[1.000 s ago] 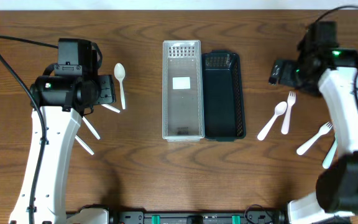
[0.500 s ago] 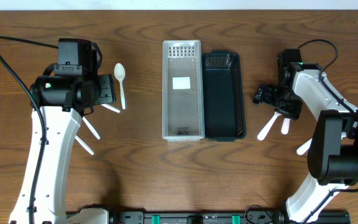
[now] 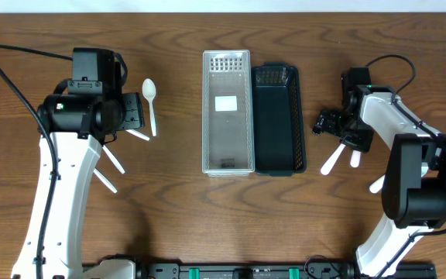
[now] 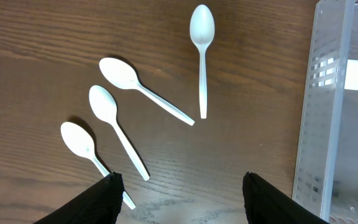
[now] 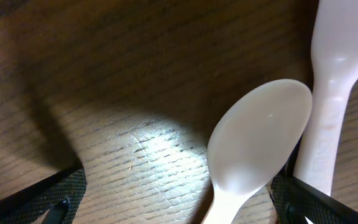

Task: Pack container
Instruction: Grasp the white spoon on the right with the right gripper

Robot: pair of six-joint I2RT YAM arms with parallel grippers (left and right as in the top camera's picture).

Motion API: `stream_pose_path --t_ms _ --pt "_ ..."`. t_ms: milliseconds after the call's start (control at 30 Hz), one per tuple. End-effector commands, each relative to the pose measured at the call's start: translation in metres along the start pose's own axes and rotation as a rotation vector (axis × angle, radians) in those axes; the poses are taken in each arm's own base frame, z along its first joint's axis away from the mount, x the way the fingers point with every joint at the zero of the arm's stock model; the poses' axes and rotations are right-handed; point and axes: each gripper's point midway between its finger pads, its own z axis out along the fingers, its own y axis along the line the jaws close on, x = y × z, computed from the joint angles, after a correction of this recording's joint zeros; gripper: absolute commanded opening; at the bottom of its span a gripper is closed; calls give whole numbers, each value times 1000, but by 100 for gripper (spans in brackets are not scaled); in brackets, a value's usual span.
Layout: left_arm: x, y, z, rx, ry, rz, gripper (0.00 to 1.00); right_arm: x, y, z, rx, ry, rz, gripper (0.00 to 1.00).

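A clear container (image 3: 227, 159) and a dark container (image 3: 279, 155) lie side by side mid-table. Several white spoons lie left of them, most partly hidden in the overhead view (image 3: 150, 101), all clear in the left wrist view (image 4: 202, 56) (image 4: 142, 90) (image 4: 114, 127) (image 4: 79, 142). My left gripper (image 3: 134, 116) (image 4: 182, 193) hovers open and empty above them. My right gripper (image 3: 333, 122) (image 5: 179, 205) is open and low at the table. A white spoon (image 3: 331, 160) (image 5: 260, 143) has its bowl between the fingers, nearer the right one. A white fork (image 3: 355, 157) (image 5: 337, 81) lies just beside it.
Another white fork (image 3: 378, 184) lies at the right, partly under my right arm. The clear container's edge shows at the right of the left wrist view (image 4: 340, 124). Both containers hold no cutlery. The table is brown wood.
My right arm has swung down from the back right to the table, over the spoon and fork. The left arm has not moved.
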Motion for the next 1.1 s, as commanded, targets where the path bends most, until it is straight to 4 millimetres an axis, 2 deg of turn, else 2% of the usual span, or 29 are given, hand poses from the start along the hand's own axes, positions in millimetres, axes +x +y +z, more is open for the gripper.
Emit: stream_pose_path --t_ms 0,200,333,567,800,900,1067 --pt "-5 3 -6 -9 -23 -17 64 16 -2 16 8 54 -8 96" --pt "-5 3 -6 -9 -22 -17 64 19 -2 16 6 68 -9 71" --pt "-5 3 -6 -9 -22 -17 64 20 0 16 -5 73 -8 64" --pt "-5 3 -6 -9 -22 -16 64 20 0 16 -7 73 -8 35" --pt "-5 3 -6 -9 -22 -16 65 20 0 16 -7 73 -8 22" --pt "-5 3 -6 -9 -22 -16 65 20 0 16 -7 73 -8 9" --pt "-5 3 -6 -9 -22 -16 64 20 0 16 -7 73 -8 7"
